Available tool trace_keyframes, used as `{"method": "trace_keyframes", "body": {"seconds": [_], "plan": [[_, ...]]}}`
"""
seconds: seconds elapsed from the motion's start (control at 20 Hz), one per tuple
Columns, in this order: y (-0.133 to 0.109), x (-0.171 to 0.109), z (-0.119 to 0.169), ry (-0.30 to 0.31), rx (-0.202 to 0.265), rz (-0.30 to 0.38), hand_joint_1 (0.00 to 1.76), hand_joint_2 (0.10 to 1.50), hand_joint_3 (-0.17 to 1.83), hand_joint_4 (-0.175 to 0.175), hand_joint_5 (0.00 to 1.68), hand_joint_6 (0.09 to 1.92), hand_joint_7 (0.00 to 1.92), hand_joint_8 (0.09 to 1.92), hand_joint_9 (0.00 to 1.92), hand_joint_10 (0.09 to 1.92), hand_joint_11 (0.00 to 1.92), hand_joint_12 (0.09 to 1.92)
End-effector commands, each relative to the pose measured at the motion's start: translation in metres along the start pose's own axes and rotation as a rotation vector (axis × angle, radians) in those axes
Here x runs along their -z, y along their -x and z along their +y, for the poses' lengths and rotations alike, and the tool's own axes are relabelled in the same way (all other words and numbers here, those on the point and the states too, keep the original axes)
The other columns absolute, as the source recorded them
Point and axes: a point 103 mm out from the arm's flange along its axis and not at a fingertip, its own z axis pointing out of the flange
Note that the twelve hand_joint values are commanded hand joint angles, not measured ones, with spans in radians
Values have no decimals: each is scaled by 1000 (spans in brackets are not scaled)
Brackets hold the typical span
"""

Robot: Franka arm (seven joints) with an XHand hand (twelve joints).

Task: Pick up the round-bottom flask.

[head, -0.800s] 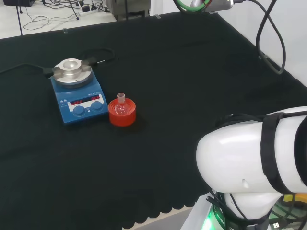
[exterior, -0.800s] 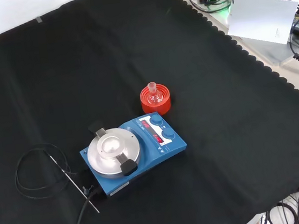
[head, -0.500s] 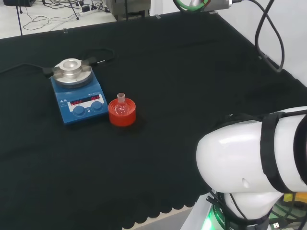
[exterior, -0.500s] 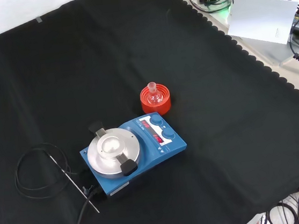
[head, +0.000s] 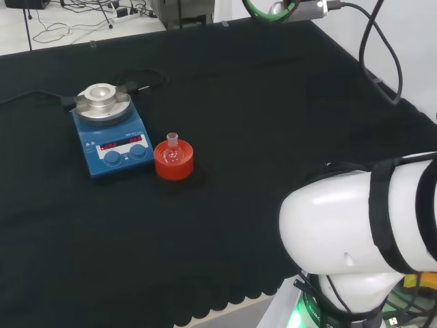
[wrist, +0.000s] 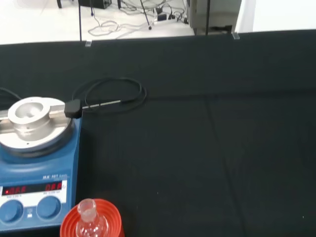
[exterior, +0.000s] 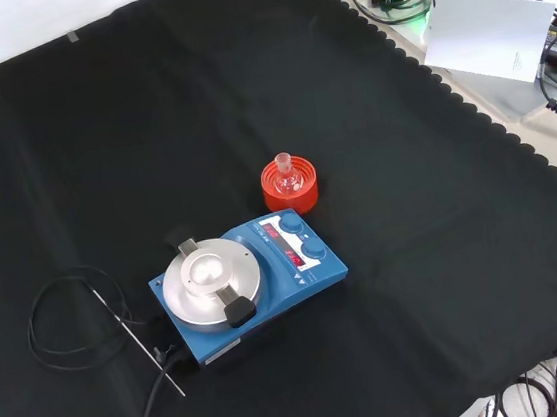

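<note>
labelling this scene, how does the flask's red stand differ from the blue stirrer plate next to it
The red stand is round and ribbed, all one colour; the blue stirrer plate is a box with a silver round top, two knobs and a lit display. The red stand is clearly the smaller of the two. The red stand carries the clear round-bottom flask, neck up; the blue stirrer plate's top is bare, and a black cable runs from it. Both sit flat on the black cloth.

The arm's big white link [head: 355,225], banded with a black strap, bulks at the head view's lower right, above its green-lit base [head: 311,311].
</note>
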Motion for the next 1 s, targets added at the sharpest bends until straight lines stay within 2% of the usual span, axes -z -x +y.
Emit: {"method": "trace_keyframes", "body": {"seconds": [0.05,0.5,0.75,1.0], "plan": [[-5,-25,16,-15,-41,23,248,1259,361,-17,314,489,48,581,192,684,0,1364],[-4,-76,43,-69,-48,41,269,1257,347,-17,317,485,52,578,194,682,0,1363],[-1,-112,62,-75,-13,61,291,1251,336,-22,332,487,76,586,214,687,0,1379],[-5,-157,79,-125,15,83,343,1223,320,-29,349,482,99,593,238,691,0,1405]]}}
